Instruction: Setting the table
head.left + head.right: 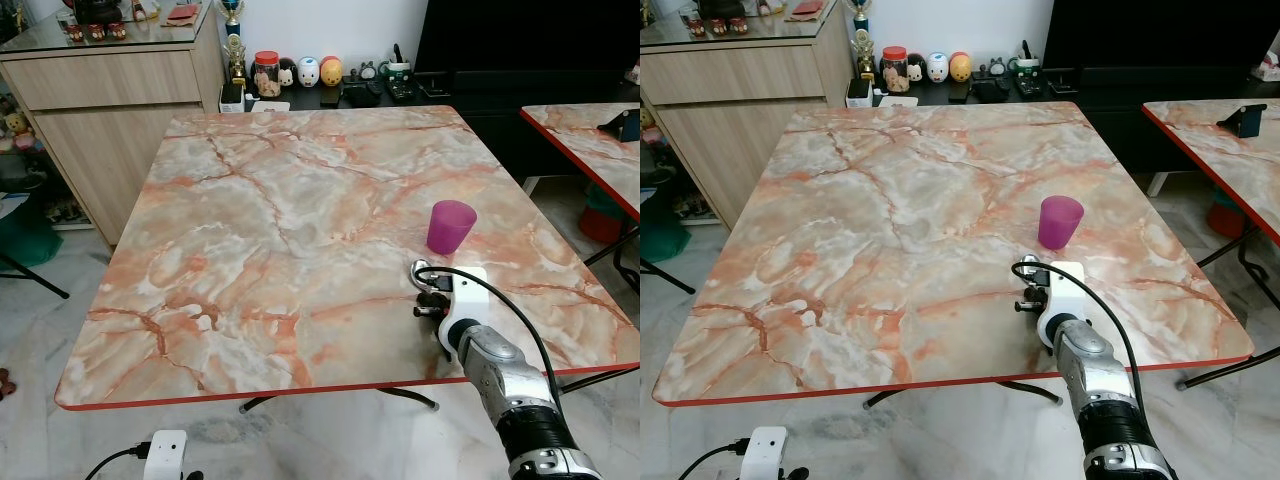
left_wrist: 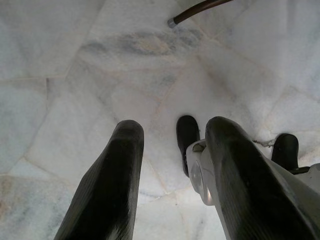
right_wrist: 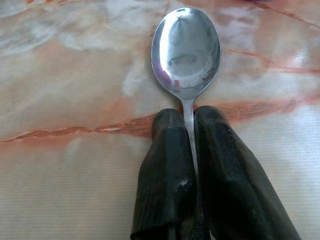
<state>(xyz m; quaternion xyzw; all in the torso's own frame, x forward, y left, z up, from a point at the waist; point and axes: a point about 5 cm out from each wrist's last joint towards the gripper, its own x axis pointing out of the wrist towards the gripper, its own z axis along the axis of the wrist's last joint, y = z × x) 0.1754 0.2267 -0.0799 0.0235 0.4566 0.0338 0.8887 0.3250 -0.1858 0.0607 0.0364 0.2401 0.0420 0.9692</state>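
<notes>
Right pincer [image 3: 189, 125] clamped on the thin neck of a metal spoon [image 3: 186, 50], bowl jutting forward over the marble-patterned surface [image 1: 260, 210]; from the head views, arm reaching in at about 5 o'clock of the surface, wrist just short of the purple cup [image 1: 450, 226], which stands upright at roughly 3 o'clock, near the right edge; left pincer [image 2: 172, 150] hanging low beside the body with fingers spread wide, holding nothing, pointed at the pale tiled floor [image 2: 75, 75].

Likely trouble, as a judgement: grip sits on a narrow, smooth stem, so the spoon may pivot or slide between the pads if tilted or set down hard; released too high, may bounce or skid on the glossy surface; placed too near the front edge at 6 o'clock, may tip off onto the floor; a forward swing may knock the cup over, since cup and wrist stand close; black cable looping over the wrist may drag on the surface edge.

Differences between views: right wrist view gives the spoon itself, bowl facing up, reflections on it, and the tight pinch on its neck; head views show only the bowl, small, jutting past the white wrist housing, yet give cup, surface edges, cabinet [image 1: 110, 100] at 10 o'clock and a second table [image 1: 590, 150] at 2 o'clock; left wrist view gives floor and a dark table foot [image 2: 172, 22]; height of spoon above the surface not clear.
</notes>
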